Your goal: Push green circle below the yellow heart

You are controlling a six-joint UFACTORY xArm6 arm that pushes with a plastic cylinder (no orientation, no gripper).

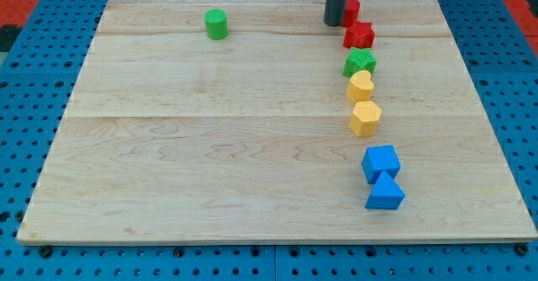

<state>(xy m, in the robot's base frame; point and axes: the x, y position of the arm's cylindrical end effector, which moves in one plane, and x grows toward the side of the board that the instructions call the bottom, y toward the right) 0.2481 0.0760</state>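
Observation:
The green circle [216, 23] stands near the view's top, left of centre, on the wooden board [210, 146]. The yellow heart [361, 86] sits at the view's right of centre, in a column of blocks. My tip [334, 23] is the lower end of a dark rod at the view's top, far to the right of the green circle and above the yellow heart. It stands right beside a red block [350, 11], which the rod partly hides.
The column at the view's right runs downward: a red star [359, 35], a green star [360, 62], the yellow heart, a yellow hexagon [365, 119], a blue cube [381, 162], a blue triangle [385, 193]. A blue pegboard surrounds the board.

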